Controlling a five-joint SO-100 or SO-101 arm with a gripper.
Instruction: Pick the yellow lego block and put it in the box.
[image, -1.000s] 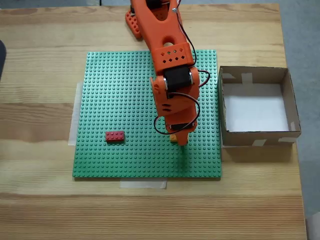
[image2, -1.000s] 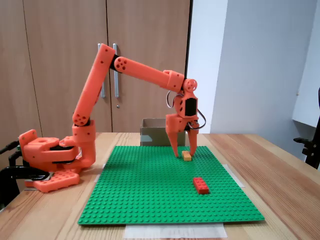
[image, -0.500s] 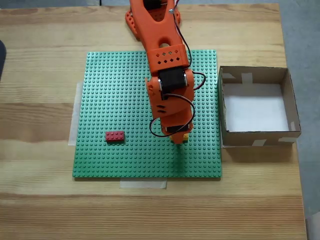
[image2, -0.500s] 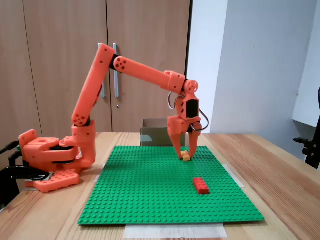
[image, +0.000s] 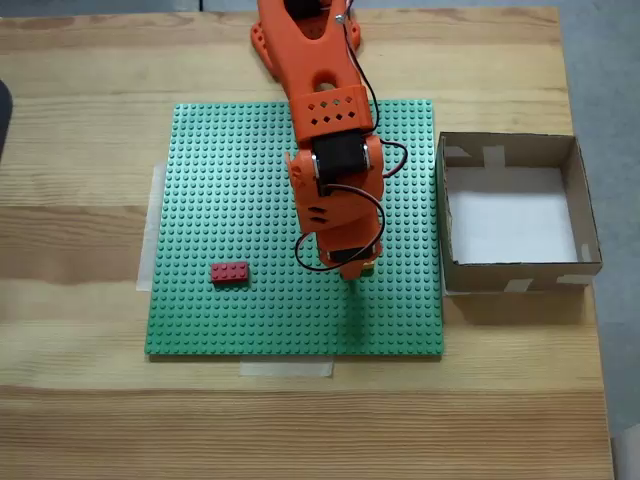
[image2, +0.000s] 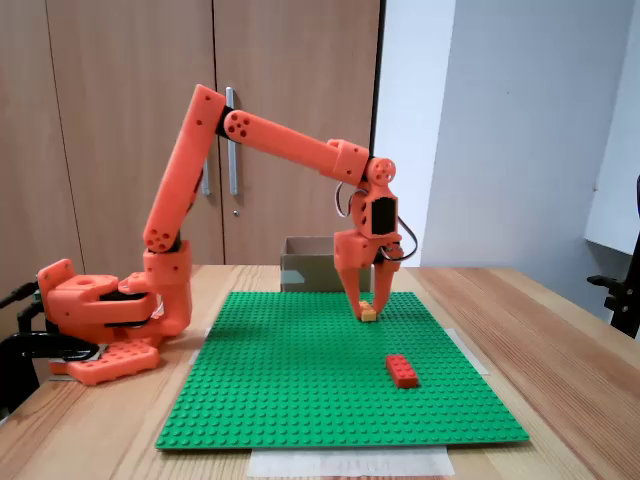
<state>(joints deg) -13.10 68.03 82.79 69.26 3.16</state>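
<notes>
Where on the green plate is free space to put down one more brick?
Free: the green baseplate above the red brick, and the strip along its near edge. Crowded: around the gripper and yellow lego block, near the box.

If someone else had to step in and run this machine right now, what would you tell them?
Hand: down on the green mat, fingers either side of the yellow block; it is gripped now.
Yellow block: on the mat, not lifted.
Red block: on the mat, untouched.
Box: beside the mat, nothing in it.
Left: lift, carry to the box, drop.
</notes>
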